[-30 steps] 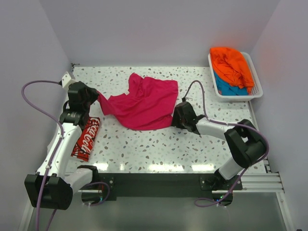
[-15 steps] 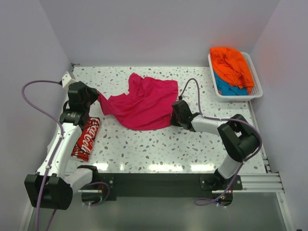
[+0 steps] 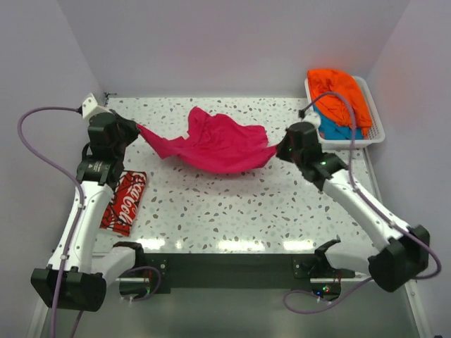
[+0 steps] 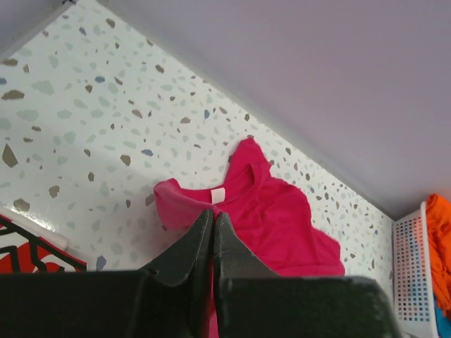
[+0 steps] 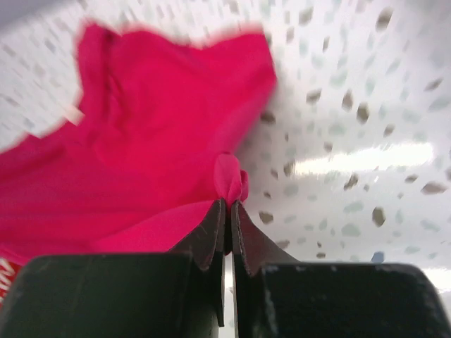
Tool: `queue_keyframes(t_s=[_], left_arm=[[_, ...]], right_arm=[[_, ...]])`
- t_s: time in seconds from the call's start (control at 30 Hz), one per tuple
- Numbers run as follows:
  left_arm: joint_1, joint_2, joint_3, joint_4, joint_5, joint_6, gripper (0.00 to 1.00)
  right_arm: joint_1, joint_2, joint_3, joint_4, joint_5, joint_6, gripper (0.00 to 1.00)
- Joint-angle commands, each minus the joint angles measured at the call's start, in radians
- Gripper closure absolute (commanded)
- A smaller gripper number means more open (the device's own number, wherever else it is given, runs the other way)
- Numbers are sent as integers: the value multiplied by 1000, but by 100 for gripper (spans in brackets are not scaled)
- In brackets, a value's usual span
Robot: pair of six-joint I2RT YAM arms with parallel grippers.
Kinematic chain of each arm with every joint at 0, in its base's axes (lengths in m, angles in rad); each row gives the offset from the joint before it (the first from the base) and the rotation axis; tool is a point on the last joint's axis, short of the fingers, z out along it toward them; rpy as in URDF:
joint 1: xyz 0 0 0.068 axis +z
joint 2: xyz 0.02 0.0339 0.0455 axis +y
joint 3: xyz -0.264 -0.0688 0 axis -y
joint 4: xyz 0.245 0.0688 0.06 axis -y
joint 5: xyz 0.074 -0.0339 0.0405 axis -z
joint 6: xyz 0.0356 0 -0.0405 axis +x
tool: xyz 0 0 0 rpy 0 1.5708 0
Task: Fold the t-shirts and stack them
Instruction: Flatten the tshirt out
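The magenta-pink t-shirt (image 3: 211, 144) hangs stretched between both grippers above the speckled table. My left gripper (image 3: 135, 129) is shut on its left edge; in the left wrist view the jaws (image 4: 213, 215) pinch pink cloth, with the shirt's (image 4: 278, 218) collar label beyond them. My right gripper (image 3: 277, 149) is shut on the right edge, and a bunched fold of the shirt (image 5: 141, 141) pokes out above its tips (image 5: 229, 204). A folded red t-shirt (image 3: 124, 202) with white lettering lies under the left arm. The orange t-shirt (image 3: 340, 93) and the teal-blue one (image 3: 331, 129) sit in the basket.
A white slatted basket (image 3: 373, 134) stands at the back right corner, and also shows at the right edge of the left wrist view (image 4: 410, 271). Walls close in the table on the left, back and right. The right arm's cable (image 3: 331, 98) arcs in front of the basket.
The right gripper shut on the shirt's right edge and rose toward the back right. The left gripper lifted too. The pink shirt went from being held up only at its left edge to hanging between them.
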Motion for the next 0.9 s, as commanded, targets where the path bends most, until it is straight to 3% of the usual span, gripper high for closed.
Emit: queue_keyframes(t_s=[0.0,0.27,0.43,0.57,0.7,0.87], left_arm=[[6,-88,177,-47,-10,89,100],[6,-109,556,-160,23,154,100],[6,-56,781,-183,73,174,100],[6,-5,805,-153,121,175,100],[6,71,712,-62,202,141,100],[6,239,675,70,283,128,100]], right_arm=[[-29,-151,244,-197,94,-108,100],[-29,-163,770,-389,137,-258,100],[-29,-131,939,-430,138,-310,100],[-29,-96,961,-418,114,-337,100],[-30,-30,926,-362,100,-355,100],[-80,138,891,-260,27,-366,100]])
